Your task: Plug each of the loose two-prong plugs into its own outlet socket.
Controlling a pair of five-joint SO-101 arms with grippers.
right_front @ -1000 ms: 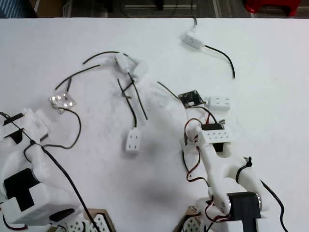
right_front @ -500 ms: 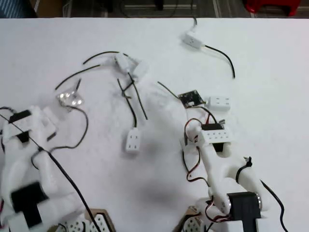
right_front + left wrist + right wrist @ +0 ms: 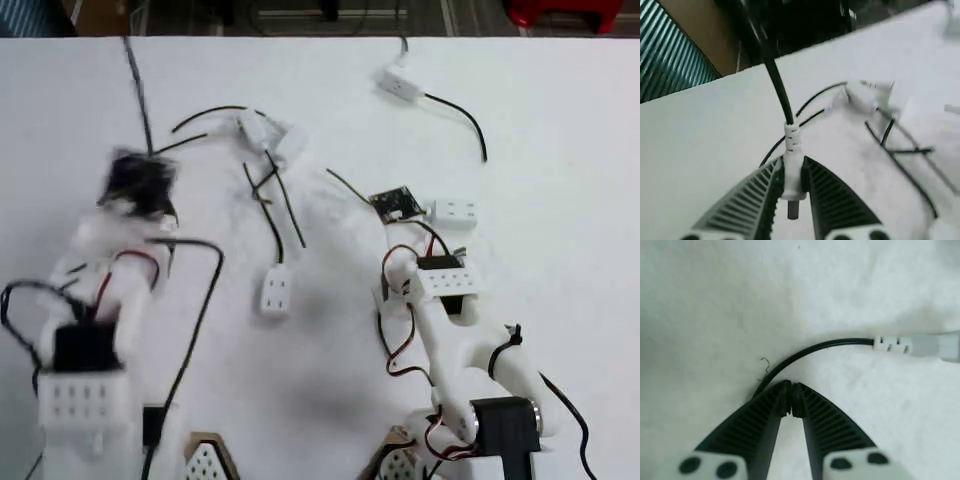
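Observation:
In the left wrist view my left gripper (image 3: 792, 192) is shut on a white two-prong plug (image 3: 792, 175), held off the table with a metal prong showing below its body and its black cable (image 3: 775, 75) rising away. From above, the left arm (image 3: 120, 250) stands over the table's left side. My right gripper (image 3: 790, 397) is shut, tips together, low over the table beside a black cable (image 3: 810, 351) that ends in a white plug (image 3: 912, 346). The right arm (image 3: 440, 280) sits just below a white outlet socket (image 3: 455, 211). Other sockets lie at centre (image 3: 277, 290) and far back (image 3: 400, 83).
A pair of joined white connectors (image 3: 268, 132) with tangled black leads lies at the back centre. A small dark circuit board (image 3: 395, 203) sits beside the right socket. Open table (image 3: 560, 200) stretches at the far right. The table's back edge runs along the top.
The left arm has swung up and forward from the front left corner, lifting the plug and its cable; the small lit board on its wrist moved with it and now looks dark. The right arm stayed still.

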